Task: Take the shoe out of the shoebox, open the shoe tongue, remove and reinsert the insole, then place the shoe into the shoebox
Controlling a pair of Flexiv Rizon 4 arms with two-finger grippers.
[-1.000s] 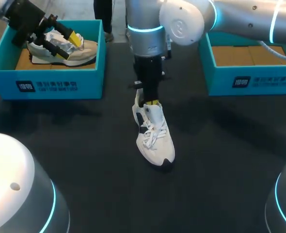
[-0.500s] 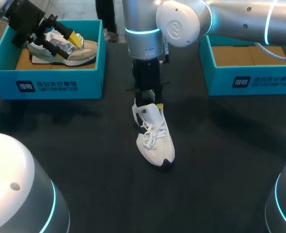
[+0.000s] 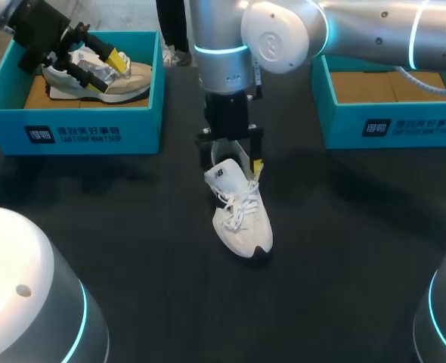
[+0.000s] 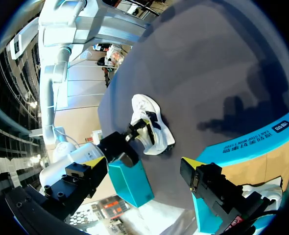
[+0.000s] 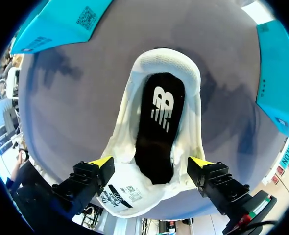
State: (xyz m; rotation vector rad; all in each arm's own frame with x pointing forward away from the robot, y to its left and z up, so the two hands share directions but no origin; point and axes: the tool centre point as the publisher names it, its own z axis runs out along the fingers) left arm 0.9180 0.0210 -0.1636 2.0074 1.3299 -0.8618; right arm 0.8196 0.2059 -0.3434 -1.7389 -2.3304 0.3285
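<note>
A white shoe [image 3: 242, 219] lies on the dark table, toe toward the near edge, laces loose, tongue [image 3: 227, 175] lifted. My right gripper [image 3: 234, 162] hangs open just above the shoe's heel end. In the right wrist view the right gripper [image 5: 152, 164] has its yellow tips either side of the shoe [image 5: 183, 73], holding nothing. The black insole [image 5: 159, 127] lies flat inside. My left gripper [image 3: 102, 64] is open over a second, beige-white shoe [image 3: 125, 83] in the left teal shoebox [image 3: 94, 132]. In the left wrist view the left gripper [image 4: 139, 164] is empty.
The right teal shoebox [image 3: 389, 125] stands at the back right with only its brown floor showing. The left wrist view shows the left shoebox wall [image 4: 252, 142] and, farther off, the white shoe [image 4: 154, 122] on the table.
My right gripper, shut at the shoe's opening a second ago, has opened. The tongue now stands up. The left arm has not moved.
</note>
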